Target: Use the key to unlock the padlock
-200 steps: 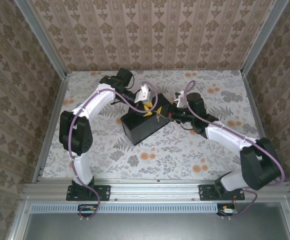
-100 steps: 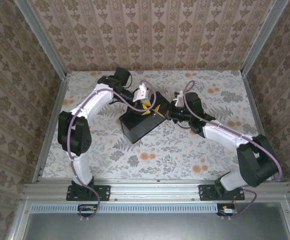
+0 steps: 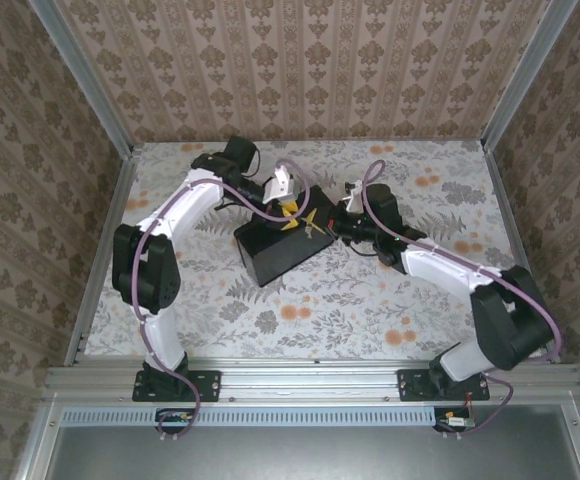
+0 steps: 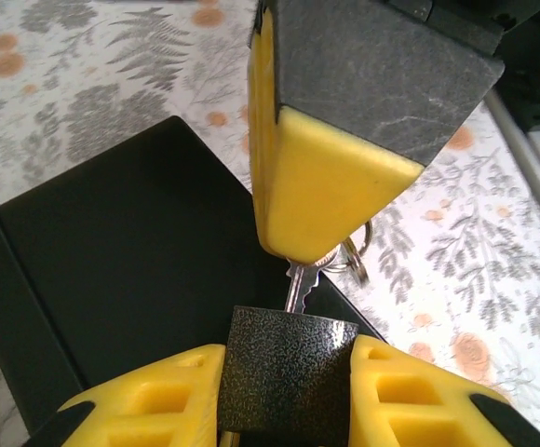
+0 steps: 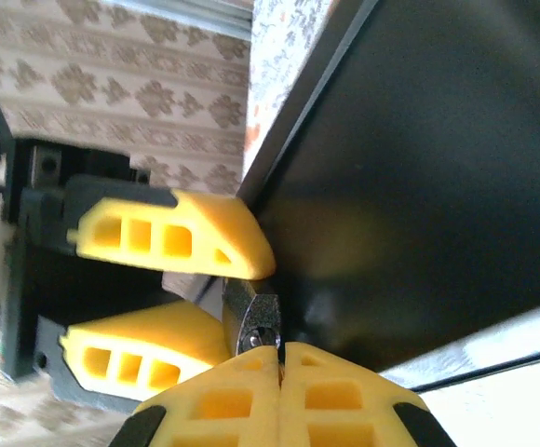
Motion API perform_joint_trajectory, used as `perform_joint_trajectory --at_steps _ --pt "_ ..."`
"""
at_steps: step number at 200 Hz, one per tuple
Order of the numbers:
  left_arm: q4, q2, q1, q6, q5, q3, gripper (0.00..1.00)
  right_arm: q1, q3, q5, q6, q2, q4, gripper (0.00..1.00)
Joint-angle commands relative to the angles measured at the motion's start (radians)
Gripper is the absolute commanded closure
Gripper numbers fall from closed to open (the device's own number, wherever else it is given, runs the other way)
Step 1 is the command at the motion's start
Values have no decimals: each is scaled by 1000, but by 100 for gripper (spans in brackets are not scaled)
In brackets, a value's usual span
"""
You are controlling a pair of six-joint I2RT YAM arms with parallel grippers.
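Over the black box (image 4: 112, 270) on the flowered counter (image 4: 84, 74), the left pincer (image 4: 287, 368) is grasping the padlock (image 5: 257, 321) by its flat sides, keyhole end turned toward the other arm. The right pincer (image 5: 279, 358) is clenched on the key (image 4: 298, 279), whose blade meets the padlock's end face at the keyhole. I'd say insertion is under way; how deep it sits I cannot tell. Turning the key and freeing the shackle are left to do
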Motion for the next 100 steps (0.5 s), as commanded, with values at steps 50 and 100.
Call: perform_joint_trajectory --at_steps 50,100 --pt "131 47 -100 -67 99 -49 85 127 51 -247 42 -28 86 88" --pt "152 48 -91 -87 97 -50 85 122 12 -246 46 -9 131 100"
